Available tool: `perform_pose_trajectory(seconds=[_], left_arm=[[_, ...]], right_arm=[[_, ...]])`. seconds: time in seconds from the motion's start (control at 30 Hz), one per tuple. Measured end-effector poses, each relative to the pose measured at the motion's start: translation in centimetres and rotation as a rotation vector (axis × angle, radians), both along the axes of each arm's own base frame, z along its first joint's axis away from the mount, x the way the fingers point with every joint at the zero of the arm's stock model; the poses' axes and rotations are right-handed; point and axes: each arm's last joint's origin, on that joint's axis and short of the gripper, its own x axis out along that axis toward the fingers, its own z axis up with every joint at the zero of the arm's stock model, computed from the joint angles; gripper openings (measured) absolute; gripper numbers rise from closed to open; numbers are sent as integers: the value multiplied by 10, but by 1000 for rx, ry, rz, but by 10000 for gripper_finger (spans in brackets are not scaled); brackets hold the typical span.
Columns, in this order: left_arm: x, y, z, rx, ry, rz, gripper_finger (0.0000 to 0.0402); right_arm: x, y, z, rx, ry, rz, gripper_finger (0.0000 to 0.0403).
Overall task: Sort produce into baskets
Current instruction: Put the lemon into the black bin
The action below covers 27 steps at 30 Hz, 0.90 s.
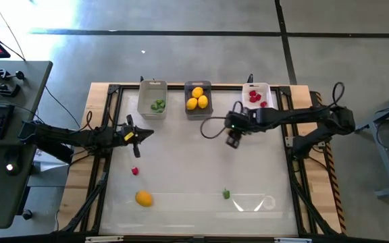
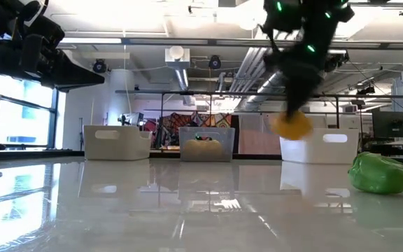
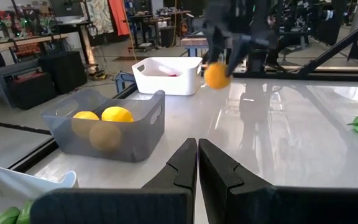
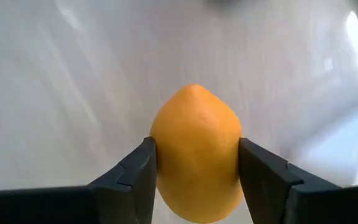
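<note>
My right gripper (image 4: pixel 194 168) has its fingers clamped on a lemon (image 4: pixel 196 152), one finger on each flank. Only the right wrist view shows that grip plainly. From above, the lemon is hidden under the gripper (image 1: pixel 233 141), which hangs over the table (image 1: pixel 181 162) in front of the gap between the grey and right baskets. The low view shows the lemon (image 2: pixel 292 124) up off the table, and the left wrist view shows it (image 3: pixel 216 76) hanging in the air near the right basket (image 3: pixel 166 76).

My left gripper (image 1: pixel 142 134) waits over the table's left side, fingers together; its own camera shows the fingers (image 3: pixel 182 168) pressed shut with nothing between them.

I count three baskets along the far edge: a white one (image 1: pixel 152 98) on the left, a grey one (image 1: pixel 198 98) in the middle, a white one (image 1: pixel 257 96) on the right. From above the left basket holds green bits (image 1: pixel 157 104), too small for me to count. The grey one holds three lemons (image 1: pixel 197 98); the left wrist view shows only two clearly, with a third dim through the wall. The right one holds about four red berries (image 1: pixel 256 98).

Three pieces lie loose on the table: one red berry (image 1: pixel 135 171) near the left gripper, one orange fruit (image 1: pixel 144 198) at the near left, and one green piece (image 1: pixel 226 194) near the front middle, which looms large at the right of the low view (image 2: pixel 379 174).
</note>
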Motion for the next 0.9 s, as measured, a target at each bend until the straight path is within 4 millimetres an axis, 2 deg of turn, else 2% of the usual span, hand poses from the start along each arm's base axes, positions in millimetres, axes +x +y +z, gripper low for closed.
perform_pose_trajectory(seconds=[0.1,0.23,0.4,0.5,0.67,0.8,0.9], left_arm=[[0,0,0,0,0,0,3],[0,0,0,0,0,0,3],[0,0,0,0,1,0,3],[0,0,0,0,2,0,3],[0,0,-1,0,8,0,3],[0,0,-1,0,9,0,3],[0,0,-1,0,9,0,3]], right_arm=[[20,0,15,-86,-121,46,173],[54,-5,25,-231,-201,151,173],[96,-28,30,-343,-247,186,173],[114,-46,29,-386,-205,216,173],[129,-77,15,-379,-125,290,172],[129,-98,-1,-338,-88,299,172],[128,-105,-7,-304,-76,300,172]])
